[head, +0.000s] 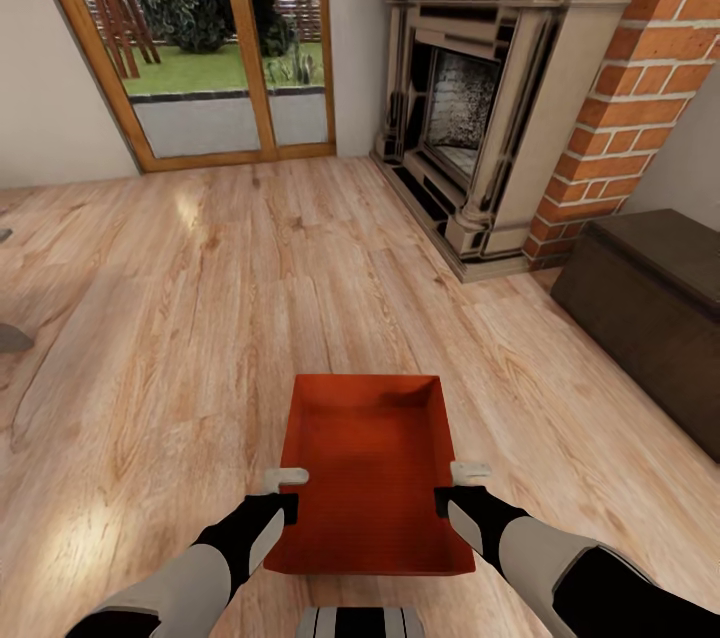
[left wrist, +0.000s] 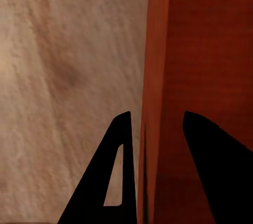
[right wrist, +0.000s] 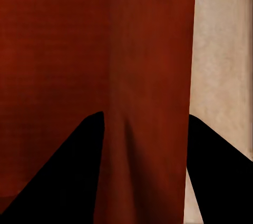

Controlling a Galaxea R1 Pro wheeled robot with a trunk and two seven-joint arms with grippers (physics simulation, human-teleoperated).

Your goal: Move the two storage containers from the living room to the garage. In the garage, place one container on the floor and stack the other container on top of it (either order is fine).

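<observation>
One orange-red storage container hangs just in front of me over the living room's light wood planks. My left gripper is shut on its left wall and my right gripper on its right wall. In the left wrist view the container's wall runs between the black fingers of the left gripper. The right wrist view has the red wall filling the gap of the right gripper. The bin is open-topped with nothing inside. The garage and its floor are out of view.
A stone fireplace with a red brick column stands ahead right. A low dark-brown cabinet lies along the right side. Glass doors are at the far left. A grey object pokes in at the left edge.
</observation>
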